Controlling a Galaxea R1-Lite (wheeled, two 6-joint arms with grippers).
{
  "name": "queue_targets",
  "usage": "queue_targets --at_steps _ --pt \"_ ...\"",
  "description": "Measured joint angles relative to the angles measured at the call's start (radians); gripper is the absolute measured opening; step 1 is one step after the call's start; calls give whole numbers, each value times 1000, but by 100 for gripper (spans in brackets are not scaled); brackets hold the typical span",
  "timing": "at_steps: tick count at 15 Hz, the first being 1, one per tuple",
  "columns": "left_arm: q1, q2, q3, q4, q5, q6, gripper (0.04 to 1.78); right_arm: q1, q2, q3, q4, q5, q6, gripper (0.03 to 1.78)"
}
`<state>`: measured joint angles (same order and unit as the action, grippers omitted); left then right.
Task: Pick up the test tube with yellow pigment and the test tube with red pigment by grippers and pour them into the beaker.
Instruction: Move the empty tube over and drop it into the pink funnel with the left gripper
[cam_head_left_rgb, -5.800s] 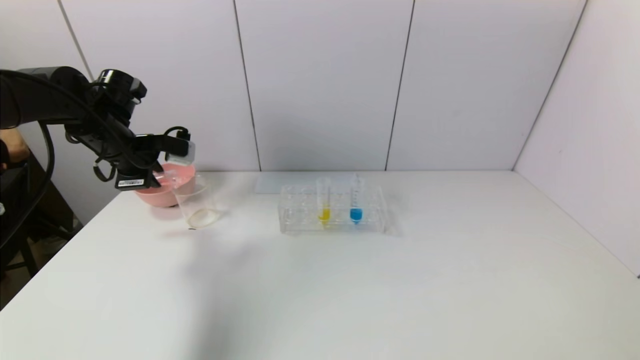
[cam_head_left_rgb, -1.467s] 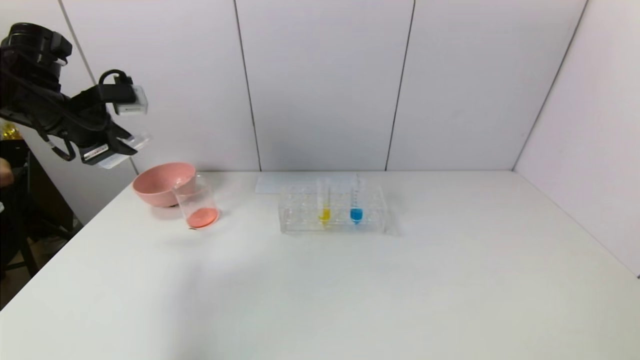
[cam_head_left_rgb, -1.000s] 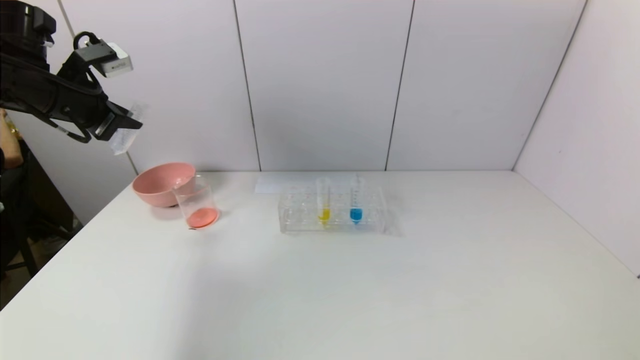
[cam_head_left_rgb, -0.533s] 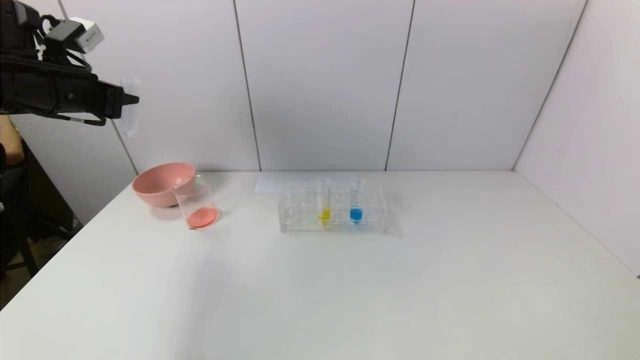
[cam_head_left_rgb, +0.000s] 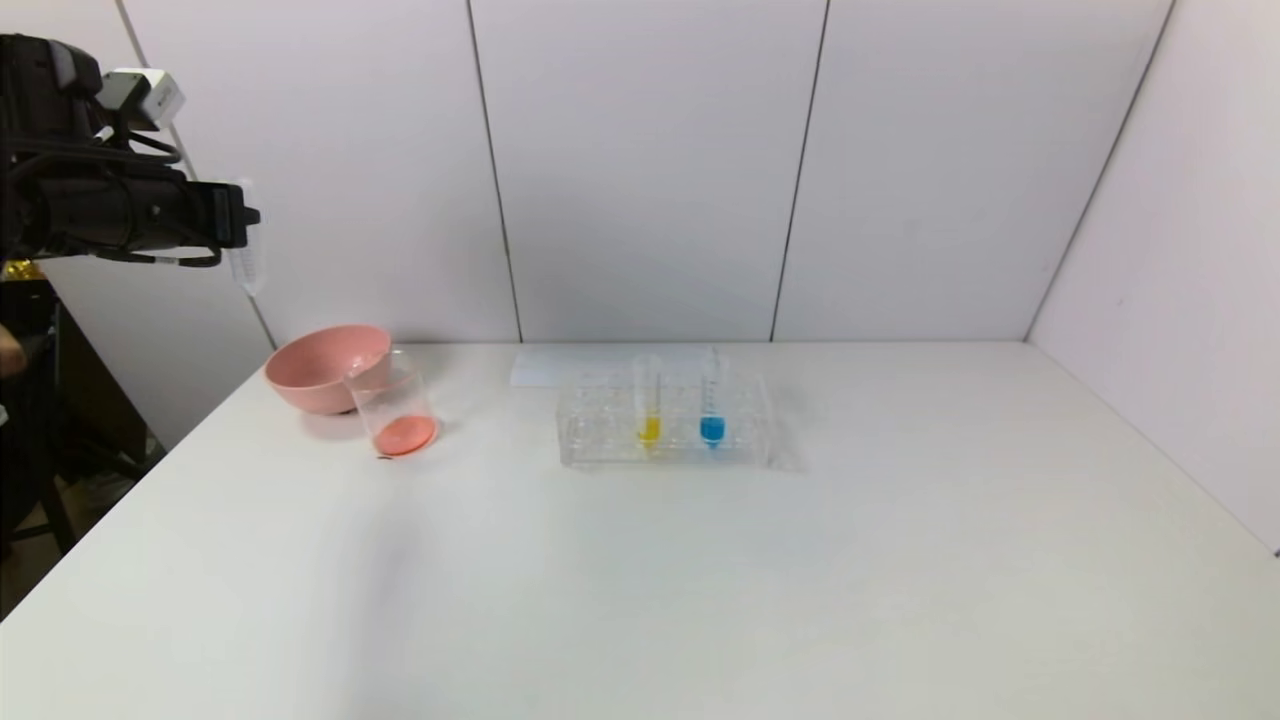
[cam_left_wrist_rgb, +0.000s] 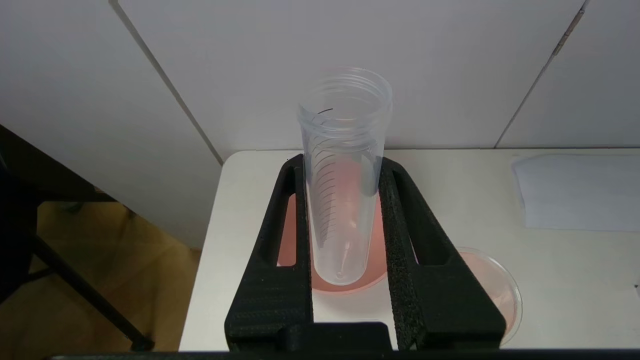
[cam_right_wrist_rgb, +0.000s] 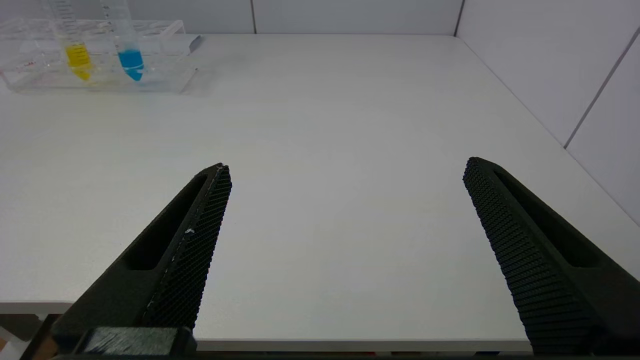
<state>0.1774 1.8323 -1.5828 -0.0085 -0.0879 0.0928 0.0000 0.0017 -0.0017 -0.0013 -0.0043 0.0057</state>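
With its red pigment already pooled in the beaker, your left end effector grips the emptied test tube with red pigment upright, high above the pink bowl. Next, you likely need the test tube with yellow pigment, standing in the rack far to its right. Your right end effector hangs wide open over bare tabletop, with ample room toward the rack.
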Motion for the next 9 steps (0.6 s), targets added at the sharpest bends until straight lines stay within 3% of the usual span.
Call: queue_targets --at_steps 3,9 --pt "0 28 27 -32 9 -65 44 0 0 0 0 0 0 170" --pt "13 112 106 -251 2 -102 44 0 0 0 0 0 0 170"
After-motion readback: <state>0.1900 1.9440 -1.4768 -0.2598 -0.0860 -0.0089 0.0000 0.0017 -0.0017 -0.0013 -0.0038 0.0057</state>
